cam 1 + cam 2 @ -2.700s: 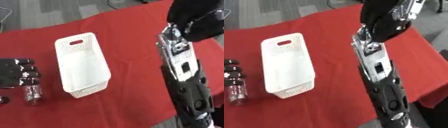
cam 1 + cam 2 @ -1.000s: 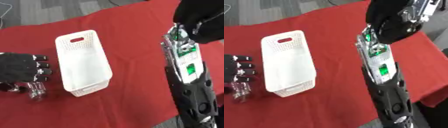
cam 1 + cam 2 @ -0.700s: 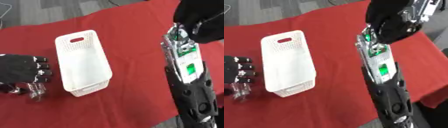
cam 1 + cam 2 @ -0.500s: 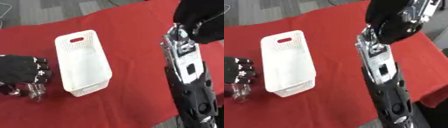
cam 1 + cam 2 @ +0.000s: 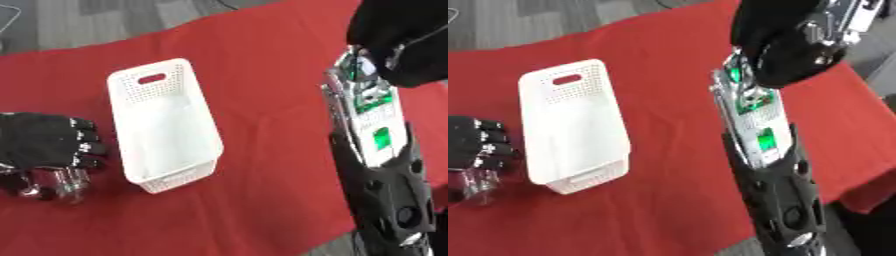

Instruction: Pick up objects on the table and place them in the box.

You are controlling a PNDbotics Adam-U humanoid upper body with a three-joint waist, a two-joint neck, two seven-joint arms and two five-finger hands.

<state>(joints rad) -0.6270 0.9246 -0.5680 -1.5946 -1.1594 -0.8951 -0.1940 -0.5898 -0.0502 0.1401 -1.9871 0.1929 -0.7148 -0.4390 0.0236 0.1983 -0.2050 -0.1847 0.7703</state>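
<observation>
- Left hand (image 5: 44, 142) is seen near the counter's left edge, back upward, with its fingers nearly straight over a clear bottle (image 5: 59, 181) lying on the red cloth.
- Only the lower part of the bottle is seen below the knuckles; the hand's dark thumb shows at its left side.
- The fingers (image 5: 87, 148) are nearly straight at the side facing the basket, and the hand lies just beside the basket's left wall without touching it.
- A white perforated basket (image 5: 166, 167) stands upright on the red-covered counter (image 5: 262, 75), left of centre, its long axis running from the near edge toward the far edge, with a slot handle in its far end wall.
- Nothing can be made out inside the basket.
- The right arm (image 5: 772, 150) is raised close to the camera along the counter's right side, with exposed silver and green parts on the forearm.
- The right hand (image 5: 785, 37) is held high above the far right corner; whether its fingers are open or curled cannot be told.
</observation>
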